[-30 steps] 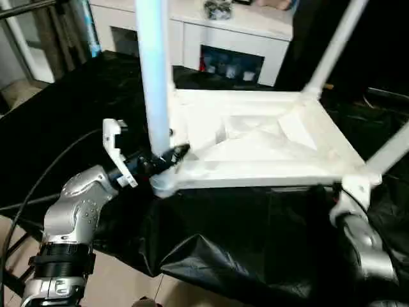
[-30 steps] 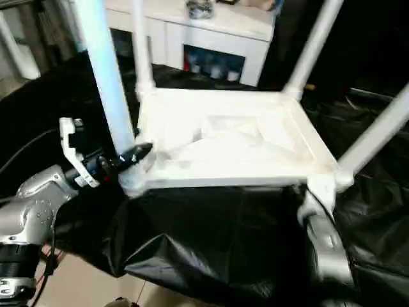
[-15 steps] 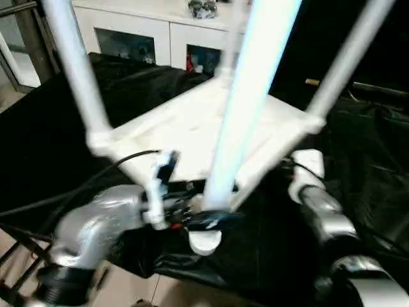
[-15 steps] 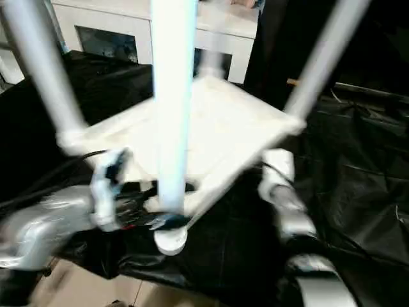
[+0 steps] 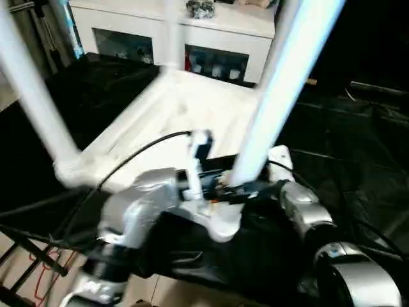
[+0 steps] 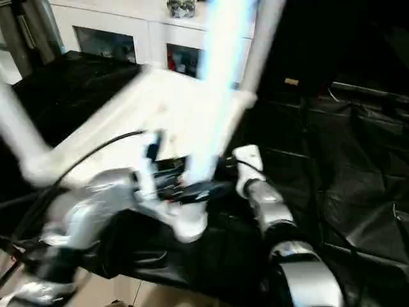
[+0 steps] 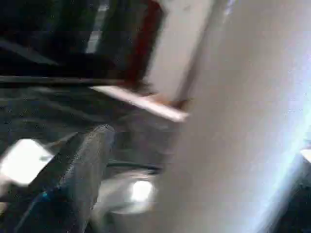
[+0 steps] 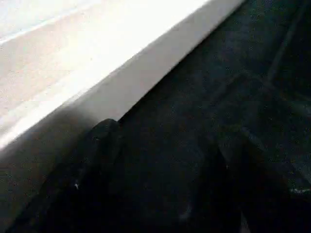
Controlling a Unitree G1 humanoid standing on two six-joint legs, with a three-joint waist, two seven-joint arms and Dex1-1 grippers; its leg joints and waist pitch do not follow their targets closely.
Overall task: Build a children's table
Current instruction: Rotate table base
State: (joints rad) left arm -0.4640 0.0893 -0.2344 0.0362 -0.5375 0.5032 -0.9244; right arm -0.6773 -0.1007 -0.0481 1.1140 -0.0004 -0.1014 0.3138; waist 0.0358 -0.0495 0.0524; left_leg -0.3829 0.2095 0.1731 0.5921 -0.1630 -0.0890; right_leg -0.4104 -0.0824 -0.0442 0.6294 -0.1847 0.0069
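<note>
The children's table [image 5: 185, 109] lies upside down on black cloth, white legs pointing up. Its nearest corner points toward me, and a thick leg [image 5: 275, 102] rises from that corner. My left gripper [image 5: 243, 190] reaches across from the left and is open at the base of this leg. In the left wrist view one finger [image 7: 82, 165] stands left of the leg [image 7: 233, 121], with a gap between them. Another leg [image 5: 32, 96] stands at the left corner. My right gripper [image 8: 160, 141] is open just right of the near corner, one finger [image 8: 97, 145] at the table's rim [image 8: 97, 63], only cloth between the fingers.
A white cabinet with glass doors [image 5: 172, 32] stands behind the table. Crumpled black cloth [image 5: 358, 141] covers the surface to the right and front. Bare floor with a dark metal frame and a red cable [image 5: 32, 268] lies at the lower left.
The table has swung round: the corner with the thick leg came from the left to the front centre. Both arms moved inward with it, the right one toward the near corner.
</note>
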